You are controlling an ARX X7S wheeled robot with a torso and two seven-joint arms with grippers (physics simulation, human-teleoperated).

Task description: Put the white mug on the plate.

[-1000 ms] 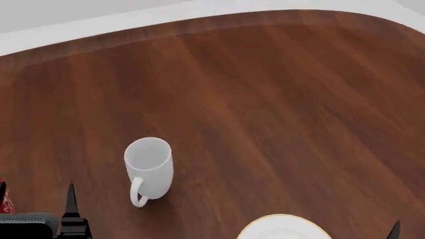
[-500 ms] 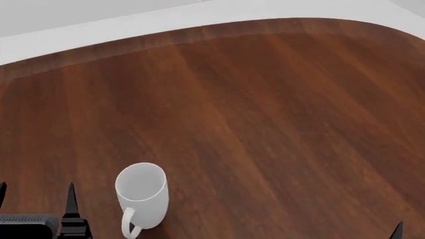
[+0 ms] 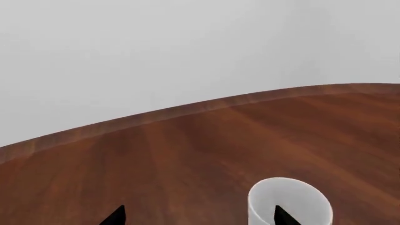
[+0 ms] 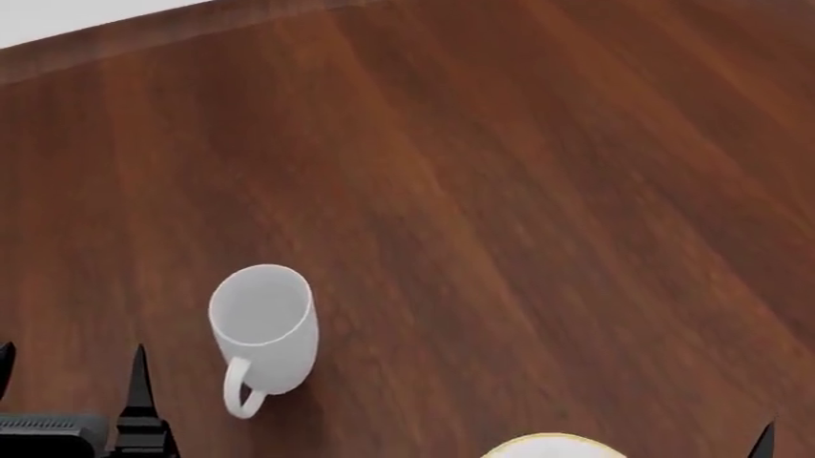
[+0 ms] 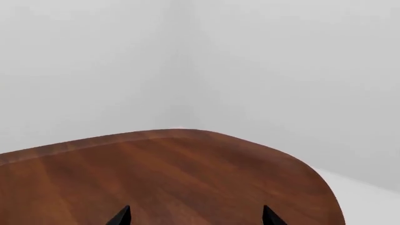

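Dark wooden table (image 4: 510,191), rounded edge.

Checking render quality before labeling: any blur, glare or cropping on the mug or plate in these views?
Head view: sharp, no glare; white mug whole with a soft shadow, plate cut off by the bottom edge. Left wrist view: mug crisp but cropped at the bottom, a fingertip overlapping it. Right wrist view: flat even light, only bare table.

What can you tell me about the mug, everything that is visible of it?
The mug is plain glossy white, cylindrical, looks ceramic, with a loop handle pointing toward the robot. It stands upright on the table, mouth open, and looks empty. Nothing touches it besides the table. It sits just ahead and right of the left end effector, whose open fingertip overlaps it only in the left wrist view.
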